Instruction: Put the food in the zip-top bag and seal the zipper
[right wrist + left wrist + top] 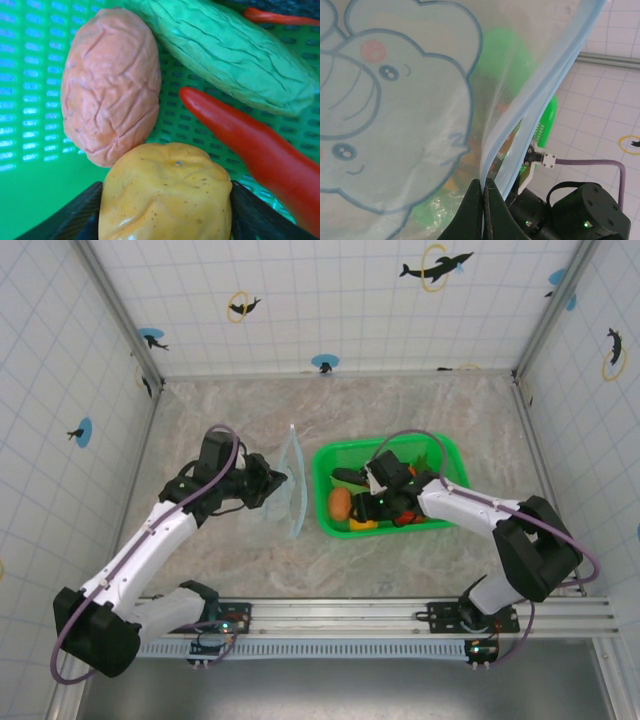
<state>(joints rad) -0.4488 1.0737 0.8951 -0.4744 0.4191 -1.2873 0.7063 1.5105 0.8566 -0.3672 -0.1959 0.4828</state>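
Biggest first: the zip-top bag [293,485] is held upright just left of the green mesh basket [392,443]. The left gripper [484,197] has its fingers pressed together on the bag's mouth edge. That film looks feather-light, floppy and slick, so the stiffer zipper [543,97] strip is the sensible place to pinch. Grab the sheet alone and it will likely sag shut. It's clear plastic with a blue elephant print and a pale blue strip along the rim.

Now the food, with 4 pieces showing most clearly down in the basket in the right wrist view. The green piece [235,55] is long and wrinkled. The red chili [250,145] is glossy and tapered, and likely to squirt out of a grip. The brownish-orange oval [112,85] looks matte, creased and grippy. Smallest is the yellow-orange round fruit [165,200], and the right gripper [372,508] is closing on it, 1 finger against each flank. It looks light, firm and shiny, so I'd hold it at the widest part.
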